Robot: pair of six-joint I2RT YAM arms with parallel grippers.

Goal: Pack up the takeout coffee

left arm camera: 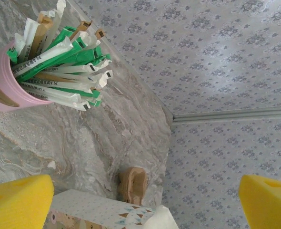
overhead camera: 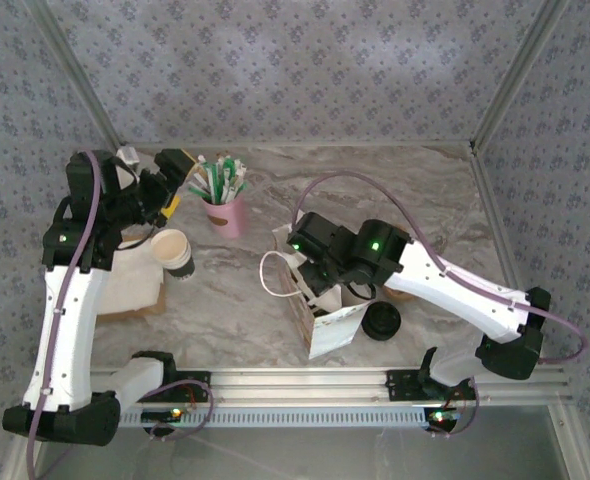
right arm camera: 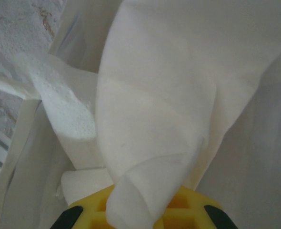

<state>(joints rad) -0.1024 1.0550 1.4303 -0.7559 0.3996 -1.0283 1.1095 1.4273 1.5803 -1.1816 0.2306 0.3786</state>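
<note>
The white paper bag [overhead camera: 333,330] stands open at mid-table, with a patterned side and a loop handle. My right gripper [overhead camera: 318,268] reaches down into its mouth. Inside the bag, its yellow pads [right arm camera: 190,212] are shut on a white napkin [right arm camera: 164,119] that folds up out of them, and another embossed napkin [right arm camera: 69,112] lies to the left. The takeout coffee is out of view. My left gripper [overhead camera: 172,187] hovers at the back left with its yellow pads [left arm camera: 19,202] wide apart and nothing between them, facing the pink cup [overhead camera: 225,215].
The pink cup [left arm camera: 0,88] holds several wrapped straws [left arm camera: 59,67]. A lidless cream cup [overhead camera: 174,252] stands by a white napkin pile [overhead camera: 135,285]. A stack of black lids [overhead camera: 382,321] sits right of the bag. A brown sleeve stack [left arm camera: 132,183] lies near the wall.
</note>
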